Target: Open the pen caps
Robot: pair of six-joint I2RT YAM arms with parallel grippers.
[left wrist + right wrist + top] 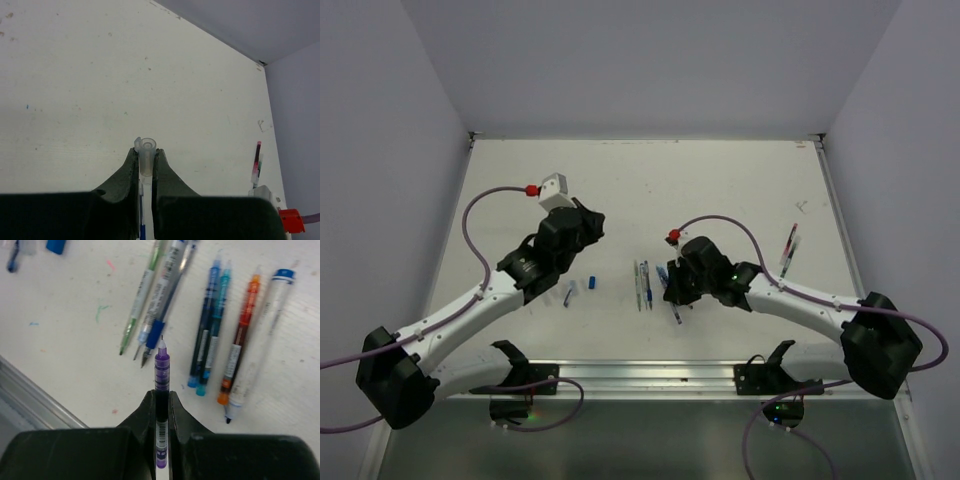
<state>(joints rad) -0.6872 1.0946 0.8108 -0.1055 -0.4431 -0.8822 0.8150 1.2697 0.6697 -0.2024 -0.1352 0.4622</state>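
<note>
Right gripper [161,397] pinched shut on uncapped purple pen [161,367]; left gripper [146,161] clamps clear cap [146,149]. Looks light, stiff, slick: grip mid-body, not the rim.

Top camera: fixed high behind the arm bases, tilted down over the whole table [720,180]; the row of pens [642,285] sits mid-frame, small. Right wrist camera: close above that row, looking steeply down past the right gripper [161,396] (pens fill its frame; both views share them). Left wrist camera: left of the row, raised, facing across the tabletop toward the far right corner; shares with top the red-topped pen [257,165] right of the row.
</note>
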